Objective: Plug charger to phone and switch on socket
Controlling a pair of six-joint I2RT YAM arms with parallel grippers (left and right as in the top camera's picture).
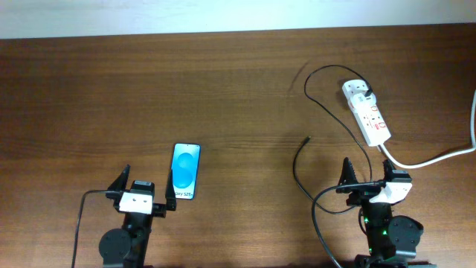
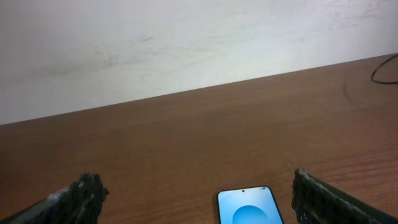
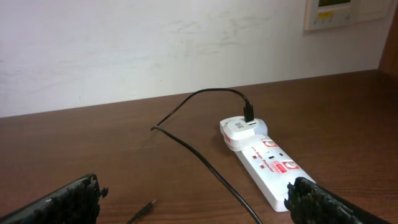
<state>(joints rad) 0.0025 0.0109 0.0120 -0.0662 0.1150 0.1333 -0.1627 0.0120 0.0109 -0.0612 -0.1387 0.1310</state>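
Both grippers stand wide apart and hold nothing. The left gripper sits well above the table, and the phone lies flat, blue screen up, just ahead of its right-side finger. The right gripper sits near the socket, which lies at an angle on the table's right side with its thick white cord trailing off to the right. The charger is plugged into the socket's far end. Its cable loops across the table, and the loose connector tip lies left of the right gripper, well apart from the phone.
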